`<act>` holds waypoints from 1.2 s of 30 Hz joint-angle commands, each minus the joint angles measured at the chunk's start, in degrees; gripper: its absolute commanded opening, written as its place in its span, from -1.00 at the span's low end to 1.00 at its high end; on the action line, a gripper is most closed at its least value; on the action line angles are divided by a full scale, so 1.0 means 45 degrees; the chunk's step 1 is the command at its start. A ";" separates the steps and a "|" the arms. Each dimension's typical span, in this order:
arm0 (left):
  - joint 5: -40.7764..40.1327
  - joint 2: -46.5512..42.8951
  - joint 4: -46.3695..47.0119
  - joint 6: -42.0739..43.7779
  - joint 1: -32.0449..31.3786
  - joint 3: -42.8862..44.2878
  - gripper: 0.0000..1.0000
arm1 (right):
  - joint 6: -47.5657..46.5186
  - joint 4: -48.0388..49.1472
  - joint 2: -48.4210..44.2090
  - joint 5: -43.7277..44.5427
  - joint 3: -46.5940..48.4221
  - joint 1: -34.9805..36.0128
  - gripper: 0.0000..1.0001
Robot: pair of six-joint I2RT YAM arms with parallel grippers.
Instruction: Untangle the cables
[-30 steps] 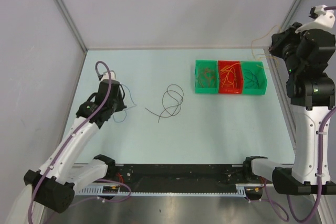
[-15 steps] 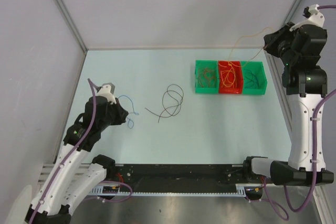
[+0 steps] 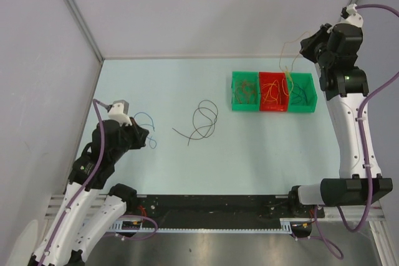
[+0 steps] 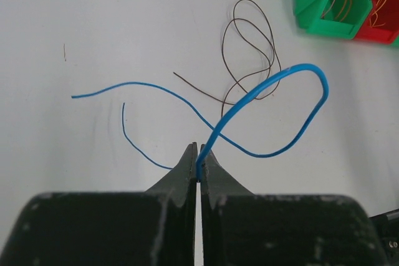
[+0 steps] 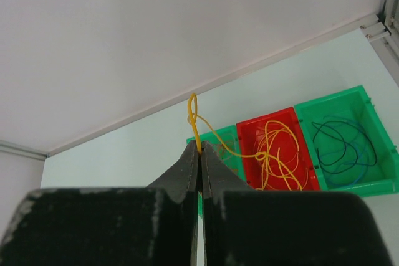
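Observation:
My left gripper [image 3: 144, 137] [image 4: 199, 154] is shut on a blue cable [image 4: 310, 74], pinched at its tips. The blue cable [image 3: 148, 119] loops up and trails onto the table at the left. A dark brown cable [image 3: 203, 123] [image 4: 252, 40] lies loose in loops mid-table. High at the back right, my right gripper [image 3: 304, 47] [image 5: 201, 149] is shut on an orange-yellow cable [image 5: 194, 116]. That cable hangs down into a tangle of the same colour [image 3: 272, 91] in the red bin [image 3: 273, 109] [image 5: 265, 116].
A green bin [image 3: 245, 109] with brownish cables stands left of the red bin. Another green bin [image 3: 303, 109] [image 5: 340, 96] to its right holds dark cables. Grey walls close in the back and both sides. The arm bases and a black rail run along the near edge.
The right gripper has moved a little left and down with the orange-yellow cable. The left arm has risen a little with the blue cable.

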 commanded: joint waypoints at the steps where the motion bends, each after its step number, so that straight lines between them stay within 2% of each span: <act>1: -0.0284 -0.0238 0.0325 -0.0100 0.0091 -0.0080 -0.99 | 0.0165 0.1089 0.0249 0.0674 0.0035 0.0004 -1.00; 16: -0.0362 -0.0141 0.0325 -0.0139 0.0423 -0.0080 -0.99 | -0.0226 0.2221 0.1460 0.0539 -0.1157 -0.0132 -1.00; 29: -0.0342 0.0171 0.0228 0.0017 0.0774 0.0095 -0.99 | -0.0304 0.2690 0.1715 0.0421 -0.2328 -0.0132 -1.00; 36: -0.1747 0.0758 -0.0008 0.0818 0.0774 0.0702 -0.99 | -0.0343 0.2729 0.2124 0.0381 -0.2641 0.0043 -1.00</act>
